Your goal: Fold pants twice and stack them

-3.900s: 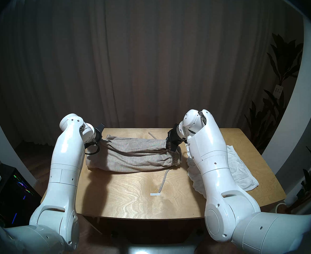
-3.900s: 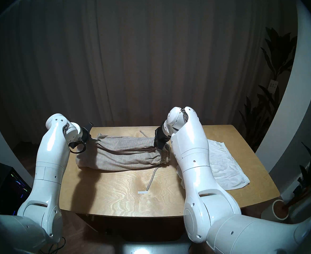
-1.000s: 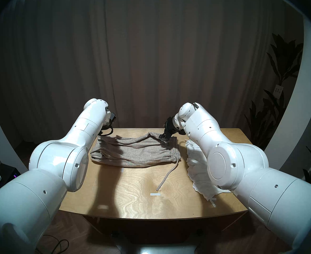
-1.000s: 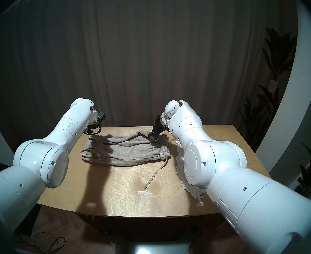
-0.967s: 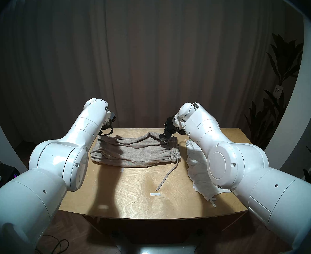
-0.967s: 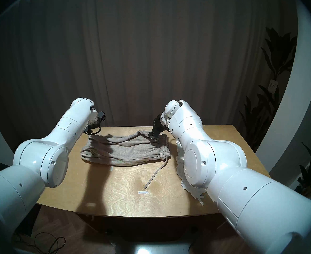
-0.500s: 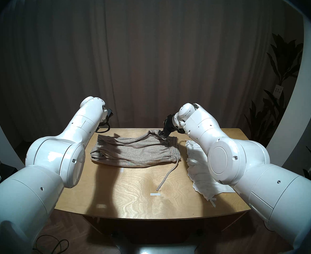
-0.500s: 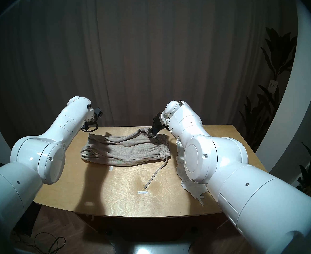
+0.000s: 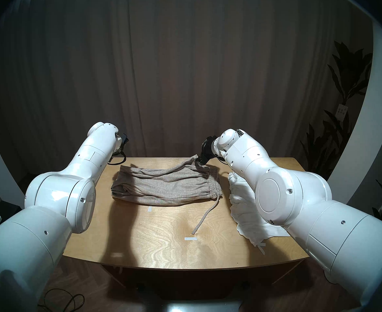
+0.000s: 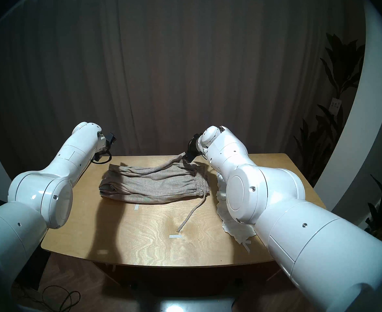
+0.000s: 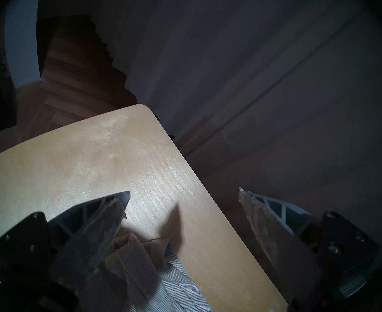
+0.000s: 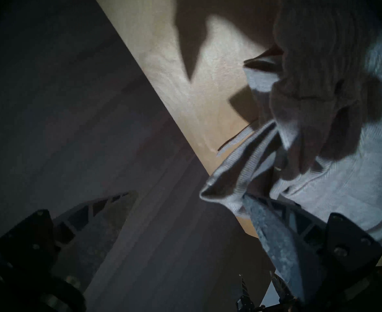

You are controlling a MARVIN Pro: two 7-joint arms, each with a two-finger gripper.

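Right wrist view has my right end effector point(image 12: 189, 193) spread wide and released, yet a fold of the grey pants point(image 12: 343, 169) hangs snagged on one finger at the worktop's point(image 12: 185, 68) far edge. My left end effector point(image 11: 184, 190) is likewise released over the far-left corner. The pants lie folded across the far middle, the white shorts point(image 9: 241, 205) along the right edge. I'd back off slowly so the snag slips free without dragging the fold.

Left claw point(image 11: 183, 195) and right claw point(image 12: 189, 195) both gape
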